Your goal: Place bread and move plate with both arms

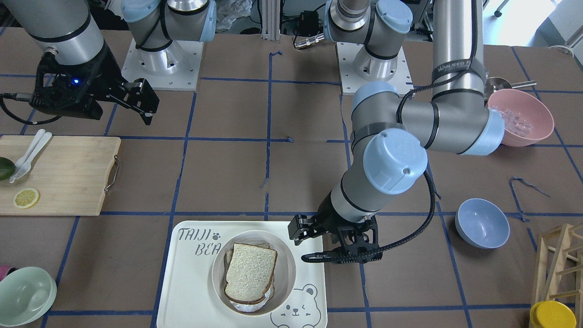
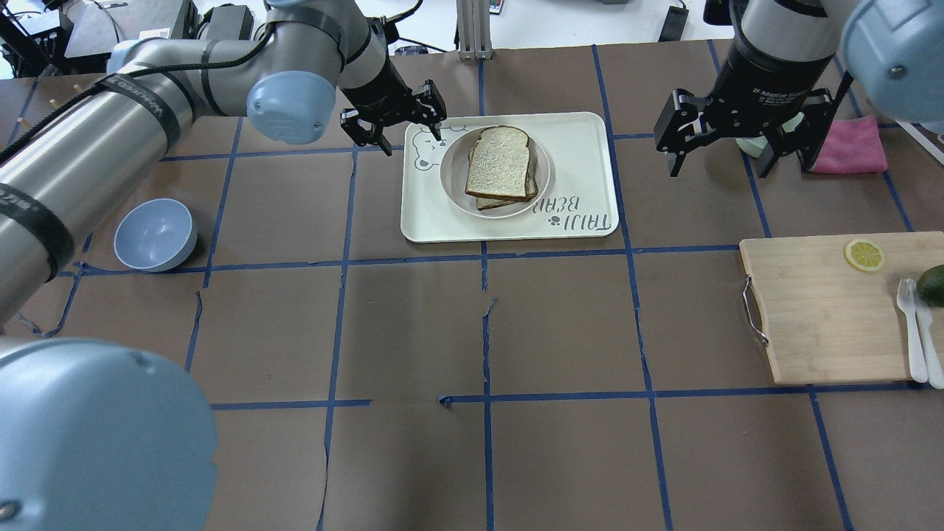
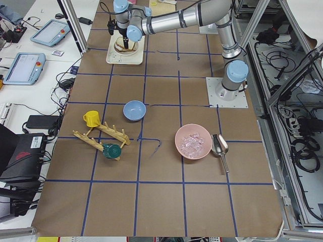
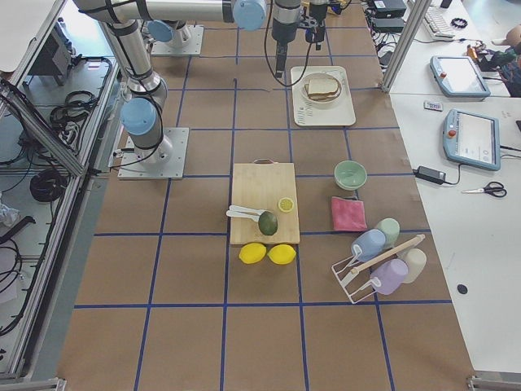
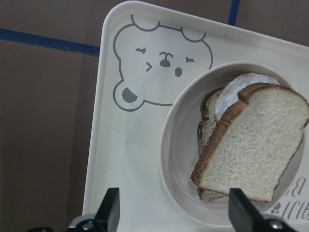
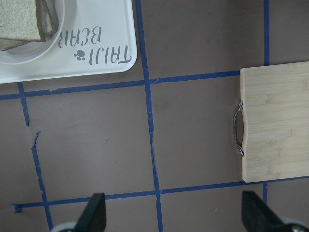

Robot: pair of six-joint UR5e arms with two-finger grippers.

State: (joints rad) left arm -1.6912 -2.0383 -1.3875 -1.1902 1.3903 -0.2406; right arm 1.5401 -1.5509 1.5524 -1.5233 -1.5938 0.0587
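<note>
The bread lies on top of a second slice with white egg in the round cream plate. The plate stands on the bear tray. The bread also shows in the overhead view and the left wrist view. My left gripper is open and empty, well above the tray's bear corner beside the plate rim. My right gripper is open and empty, hovering over bare table to the right of the tray, apart from it.
A wooden cutting board with a lemon slice, avocado and white utensils lies on the right. A blue bowl sits left, a pink cloth behind the right gripper, a pale green bowl and a pink bowl further off.
</note>
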